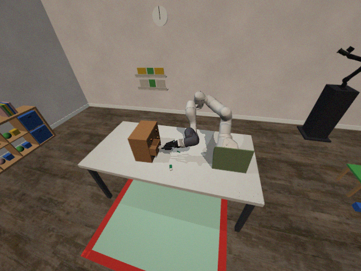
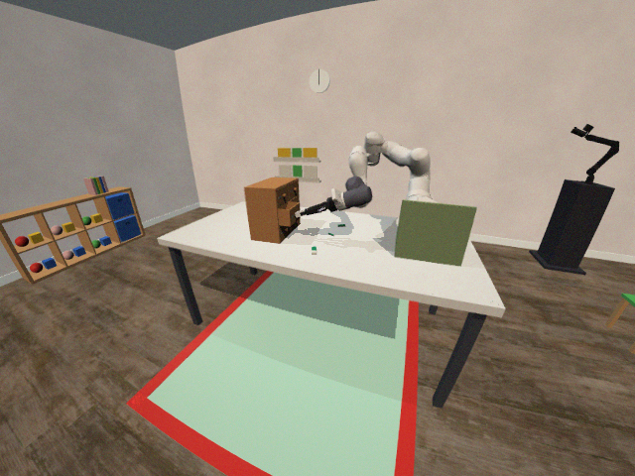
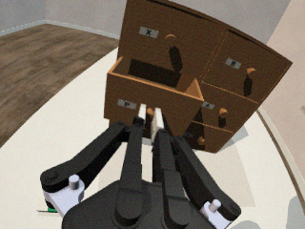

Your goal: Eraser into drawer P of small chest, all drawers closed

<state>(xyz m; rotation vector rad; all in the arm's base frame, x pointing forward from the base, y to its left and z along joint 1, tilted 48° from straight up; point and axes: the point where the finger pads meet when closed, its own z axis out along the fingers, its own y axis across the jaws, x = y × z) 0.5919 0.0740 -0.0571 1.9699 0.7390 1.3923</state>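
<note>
The brown chest (image 1: 140, 147) (image 2: 260, 215) (image 3: 200, 52) stands upright on the table's left part. Drawer P (image 1: 153, 150) (image 2: 286, 217) (image 3: 178, 109) is partly out and looks about level; its visible inside is dark, with nothing seen in it. My gripper (image 1: 160, 147) (image 2: 298, 213) (image 3: 148, 114) is shut on the knob of drawer P, reaching in from the right. The other drawers, including X (image 3: 149, 32) and B (image 3: 233, 63), look pushed in. The eraser (image 1: 170, 167) (image 2: 314, 250), white with a green part, lies on the table to the front right of the chest.
A small green thing (image 1: 178, 151) (image 2: 330, 234) lies under the gripper, and another dark green one (image 2: 341, 225) lies behind it. A green upright panel (image 1: 232, 159) (image 2: 435, 231) stands at the table's right, in front of the arm's base.
</note>
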